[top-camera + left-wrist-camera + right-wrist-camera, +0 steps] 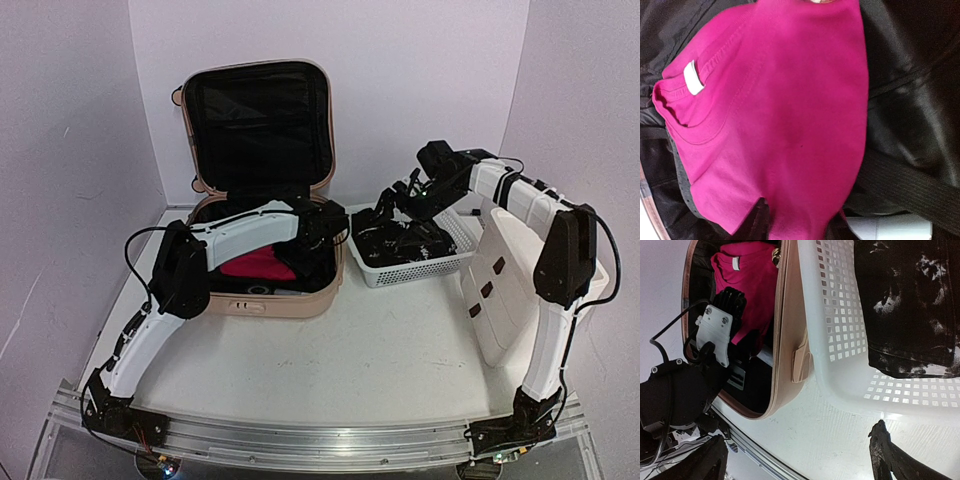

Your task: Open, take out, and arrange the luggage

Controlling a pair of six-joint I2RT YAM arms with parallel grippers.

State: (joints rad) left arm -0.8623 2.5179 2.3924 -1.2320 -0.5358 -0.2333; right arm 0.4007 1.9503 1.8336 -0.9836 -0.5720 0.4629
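Note:
The pale pink luggage [268, 300] lies open on the table with its black-lined lid [260, 120] standing upright at the back. It also shows in the right wrist view [786, 340]. A folded magenta shirt [255, 266] lies in its lower half. My left gripper [312, 240] reaches into the case. In the left wrist view [797, 226] its jaws are closing on the near fold of the shirt [780, 110]. My right gripper [384, 217] is open and empty above the table [797, 455], at the left edge of the white mesh basket [840, 315].
The basket [412, 276] holds black speckled clothing [402, 240], also in the right wrist view [910, 305]. A white drawer cabinet [510, 280] stands at the right. A black strap [905, 185] and a white item [890, 227] lie in the case beside the shirt.

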